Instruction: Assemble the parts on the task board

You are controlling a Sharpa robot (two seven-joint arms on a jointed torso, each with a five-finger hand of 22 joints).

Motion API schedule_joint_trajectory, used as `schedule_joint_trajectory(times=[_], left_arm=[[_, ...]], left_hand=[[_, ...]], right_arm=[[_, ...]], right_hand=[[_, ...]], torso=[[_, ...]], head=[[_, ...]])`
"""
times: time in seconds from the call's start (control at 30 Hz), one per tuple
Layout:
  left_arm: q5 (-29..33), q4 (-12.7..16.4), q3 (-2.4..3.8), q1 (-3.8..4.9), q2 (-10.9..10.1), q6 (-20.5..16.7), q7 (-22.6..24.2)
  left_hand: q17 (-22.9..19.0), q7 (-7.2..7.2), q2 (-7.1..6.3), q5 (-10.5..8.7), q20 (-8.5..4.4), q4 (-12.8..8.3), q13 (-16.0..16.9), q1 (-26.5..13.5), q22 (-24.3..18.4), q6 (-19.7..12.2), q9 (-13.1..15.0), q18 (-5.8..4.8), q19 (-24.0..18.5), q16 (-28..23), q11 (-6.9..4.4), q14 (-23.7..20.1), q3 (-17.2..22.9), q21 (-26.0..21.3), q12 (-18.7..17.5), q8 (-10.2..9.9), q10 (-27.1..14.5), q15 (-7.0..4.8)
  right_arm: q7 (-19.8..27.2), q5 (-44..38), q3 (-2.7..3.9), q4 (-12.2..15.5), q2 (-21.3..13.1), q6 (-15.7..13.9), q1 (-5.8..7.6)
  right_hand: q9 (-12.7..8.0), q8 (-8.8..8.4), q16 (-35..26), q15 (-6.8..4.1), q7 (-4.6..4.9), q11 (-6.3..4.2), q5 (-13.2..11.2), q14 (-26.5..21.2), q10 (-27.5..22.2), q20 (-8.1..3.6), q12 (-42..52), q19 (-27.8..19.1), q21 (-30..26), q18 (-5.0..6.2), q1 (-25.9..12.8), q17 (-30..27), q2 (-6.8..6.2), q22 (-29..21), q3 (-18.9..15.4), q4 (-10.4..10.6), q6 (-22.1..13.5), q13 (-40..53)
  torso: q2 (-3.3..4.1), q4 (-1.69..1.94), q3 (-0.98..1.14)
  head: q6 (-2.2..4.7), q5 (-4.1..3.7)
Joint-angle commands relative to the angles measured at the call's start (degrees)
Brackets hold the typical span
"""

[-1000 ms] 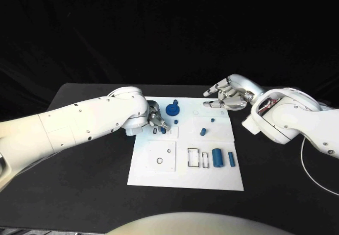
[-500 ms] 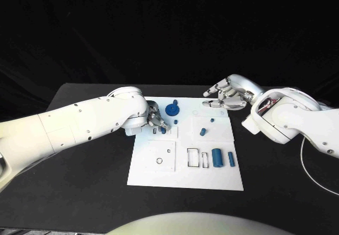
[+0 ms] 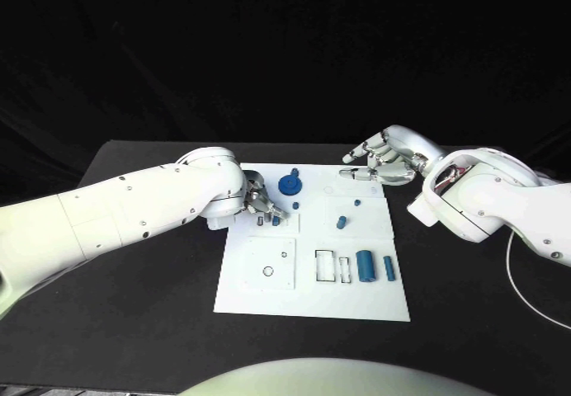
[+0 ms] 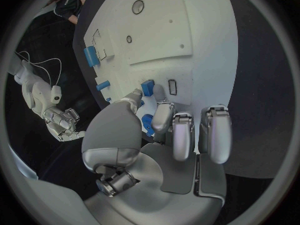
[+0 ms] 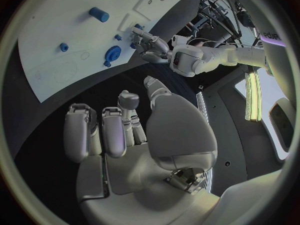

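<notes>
Left robot hand (image 3: pixel 261 203) pinches a small blue part (image 3: pixel 275 219) at the task board's (image 3: pixel 314 299) upper left; right robot hand (image 3: pixel 383 162) hovers open above the board's upper right corner.

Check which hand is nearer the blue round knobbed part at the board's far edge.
Left. The left hand sits just beside the blue round part, over the task board. The right hand hovers apart from it, past the board's far right corner.
</notes>
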Motion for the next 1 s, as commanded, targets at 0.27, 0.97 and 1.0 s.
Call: schedule_joint_trajectory(times=[0.27, 0.97, 1.0], left_arm=[[-0.54, 1.52, 0.65, 0.45, -1.41, -0.93, -6.18], [3.18, -7.14, 2.74, 6.51, -0.08, 6.01, -3.01], [3.01, -8.3, 2.73, 6.63, 0.43, 6.34, -2.63]], left_hand=[[15.1, -0.16, 0.89, -0.56, -0.64, 1.92, -0.17, -0.47, 10.13, -0.15, 0.28, -1.03, 3.43, 0.17, -0.33, 6.13, -4.2, -0.06, -0.06, 0.59, 0.19, -0.43], [15.1, 4.51, 4.42, 0.84, 2.34, 0.88, -8.92, 10.15, 4.44, -7.71, -6.49, 0.36, 0.42, 0.17, 3.7, 6.13, -9.98, -4.19, -7.78, -9.26, -6.63, 2.9], [15.1, 4.46, 4.42, 0.82, 2.41, 1.08, -8.77, 10.22, 4.62, -7.28, -6.74, 0.32, 0.52, 0.17, 3.67, 6.13, -10.3, -4.08, -7.59, -9.3, -6.5, 2.9]], right_arm=[[-0.09, 0.11, -0.02, -0.21, 0.18, -0.02, -0.03], [-0.22, 0.25, -0.09, -0.81, 0.73, 0.17, -0.04], [-0.23, 0.25, -0.09, -0.84, 0.77, 0.18, -0.04]], right_hand=[[0.1, 0.15, -0.32, 0.0, -0.13, 0.09, -0.2, 2.97, -0.51, -0.06, -0.13, -0.49, -0.29, 0.55, -0.7, 0.53, 0.31, -0.12, -0.52, 0.62, 0.33, -0.11], [0.1, 0.16, -0.38, 0.0, -0.14, 0.08, 0.05, 2.96, -0.54, -0.06, -0.1, -0.51, -0.34, 0.57, -0.69, 0.49, 0.53, -0.19, -0.87, 0.9, 0.33, -0.14], [0.1, 0.16, -0.38, 0.0, -0.14, 0.08, 0.05, 2.96, -0.54, -0.06, -0.1, -0.51, -0.34, 0.57, -0.69, 0.49, 0.53, -0.19, -0.87, 0.9, 0.33, -0.14]], torso=[[0.0, 0.02, 0.03], [0.16, 0.06, -0.02], [0.17, 0.03, -0.05]], head=[[0.34, -0.06], [1.36, 0.11], [1.38, 0.14]])
